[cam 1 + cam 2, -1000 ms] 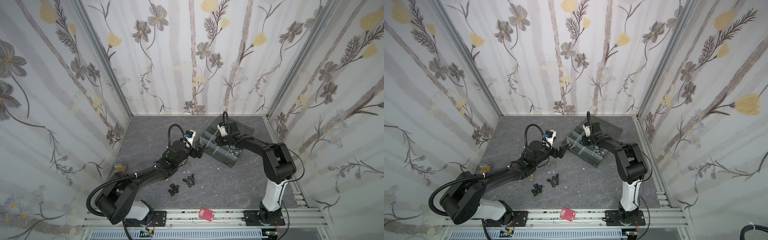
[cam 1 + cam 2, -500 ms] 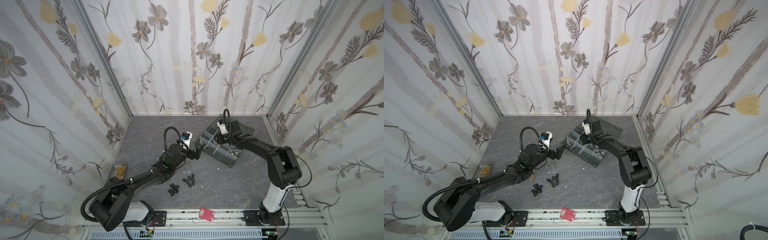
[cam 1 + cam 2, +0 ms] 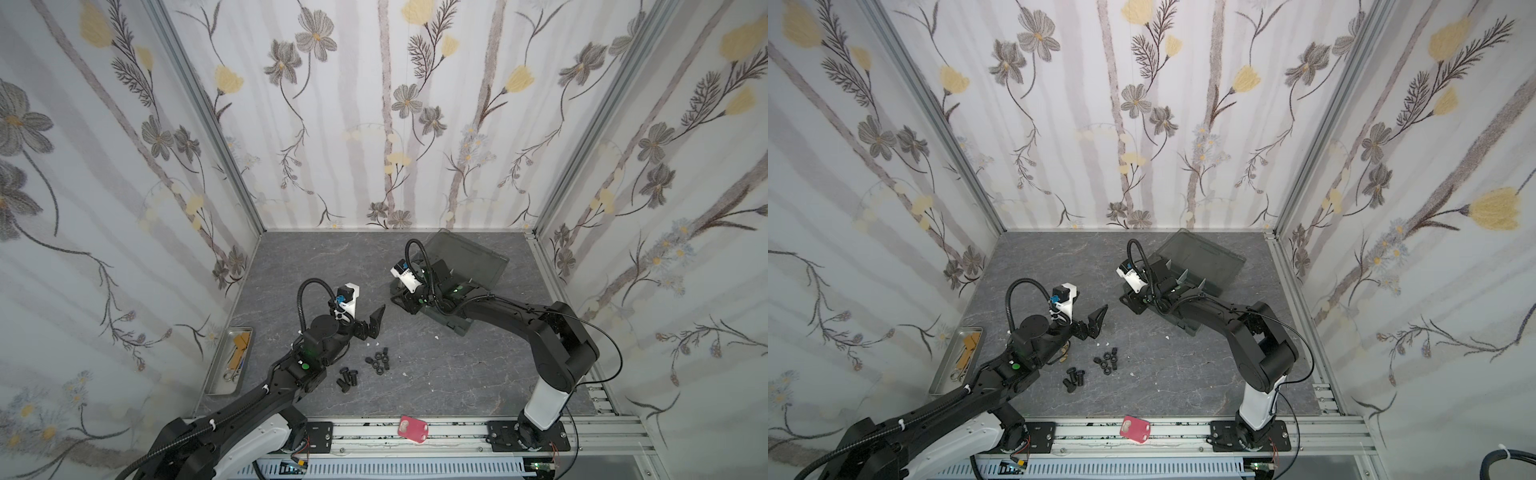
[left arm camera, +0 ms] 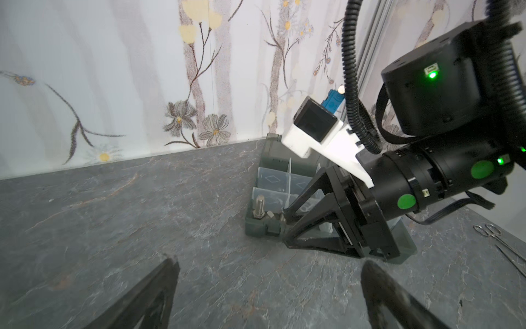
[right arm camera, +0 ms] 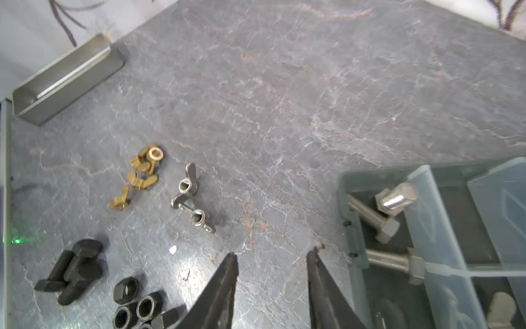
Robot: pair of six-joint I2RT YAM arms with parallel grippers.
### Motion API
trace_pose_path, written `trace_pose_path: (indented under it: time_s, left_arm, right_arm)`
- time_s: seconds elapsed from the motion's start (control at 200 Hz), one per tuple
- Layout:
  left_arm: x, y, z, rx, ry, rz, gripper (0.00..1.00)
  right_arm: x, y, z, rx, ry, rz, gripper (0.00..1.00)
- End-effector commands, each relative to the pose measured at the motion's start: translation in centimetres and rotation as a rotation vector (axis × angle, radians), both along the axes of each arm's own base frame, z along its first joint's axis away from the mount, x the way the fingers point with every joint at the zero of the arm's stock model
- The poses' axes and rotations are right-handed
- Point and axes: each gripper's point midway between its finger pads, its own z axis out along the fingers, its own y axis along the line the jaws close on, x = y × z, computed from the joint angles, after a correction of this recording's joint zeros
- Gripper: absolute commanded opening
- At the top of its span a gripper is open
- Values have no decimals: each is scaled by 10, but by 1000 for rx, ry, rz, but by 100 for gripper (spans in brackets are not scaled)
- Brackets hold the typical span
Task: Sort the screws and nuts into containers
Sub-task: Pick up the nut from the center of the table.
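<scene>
Stands partway: silver screws (image 5: 381,216) in a corner cell of the containers (image 5: 375,175), black screws (image 5: 71,267) and nuts (image 5: 136,302) loose on the tabletop (image 5: 284,114), left claw (image 4: 269,262) released, right claw (image 5: 272,252) parted, empty.

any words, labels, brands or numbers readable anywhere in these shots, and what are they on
No word, brand or number reads clearly in any view.
Small white mark by the green light on the right arm's joint housing: too small to read.
Diamond outline on a container cell floor: a shape, not text.
Red tag on the front rail: no legible print.
</scene>
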Motion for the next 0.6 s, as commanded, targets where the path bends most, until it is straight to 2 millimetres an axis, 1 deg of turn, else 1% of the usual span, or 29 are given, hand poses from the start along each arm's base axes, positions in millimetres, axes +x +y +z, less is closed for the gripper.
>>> trace_pose_path:
  time_s: [0.0,0.1,0.17,0.225,0.32,0.385,0.475,0.6]
  left_arm:
    - [-14,17,-24,16,70,31,100]
    - [-25,28,-29,-17,54,49,100]
    - [-30,32,-30,-48,29,49,100]
    - [-34,32,-30,-65,13,38,100]
    - [-39,32,-34,-86,-8,19,100]
    - [-41,34,-42,-93,-19,17,100]
    - [-42,32,-38,-89,-24,2,100]
    - [-46,30,-38,-94,-32,-19,100]
  right_arm:
    - [-2,11,-7,2,-37,74,43]
    - [-9,20,-25,-27,-28,128,45]
    - [-17,30,-35,-50,-26,186,46]
    - [-27,38,-39,-56,-39,240,49]
    - [-35,46,-41,-58,-81,283,54]
    - [-36,51,-44,-62,-98,308,57]
    - [-36,58,-51,-66,-100,339,66]
    - [-39,68,-68,-112,-97,392,67]
